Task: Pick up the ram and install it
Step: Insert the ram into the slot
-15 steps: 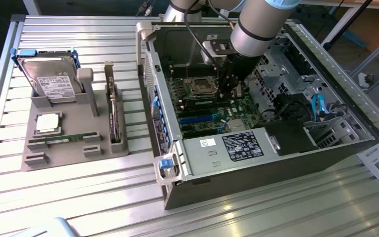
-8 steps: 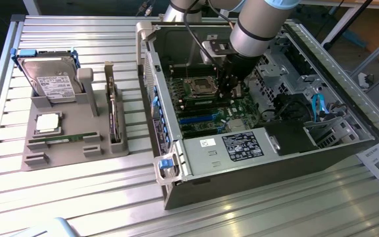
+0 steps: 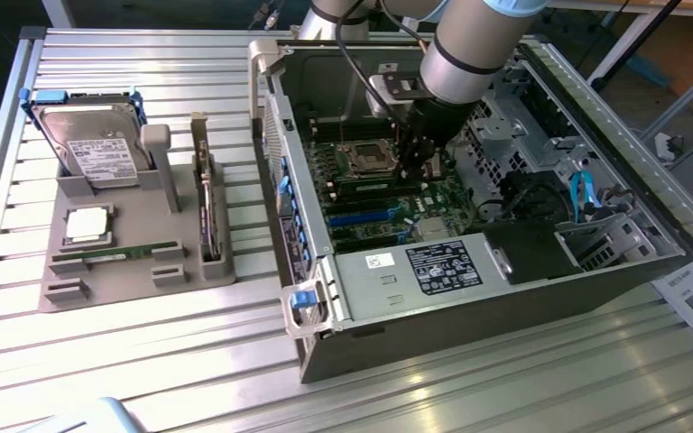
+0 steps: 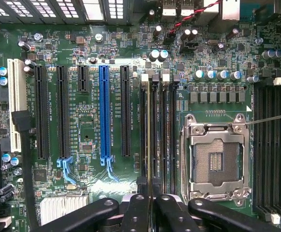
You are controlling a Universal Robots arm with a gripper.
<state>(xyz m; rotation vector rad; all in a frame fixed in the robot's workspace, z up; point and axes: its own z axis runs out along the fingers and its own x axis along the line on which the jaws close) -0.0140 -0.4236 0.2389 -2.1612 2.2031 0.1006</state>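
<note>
The claw [image 4: 152,205] is clamping narrowly on the ram [image 4: 149,145], holding it edge-on and parallel to the memory slots [image 4: 168,135], apparently to line its contact edge up with one. The stick is hovering beside the empty processor socket [image 4: 216,162], inside the open computer case [image 3: 467,316].

We see the open computer case [image 3: 467,325] clear from above; its walls hem the arm [image 3: 467,45]. Around the gripper [image 4: 151,205] and its clamped ram [image 4: 150,121], the CPU socket [image 4: 216,159] flanks the DIMM slots [image 4: 169,135]; black cables [image 3: 509,194] crowd the exterior view's right.
</note>
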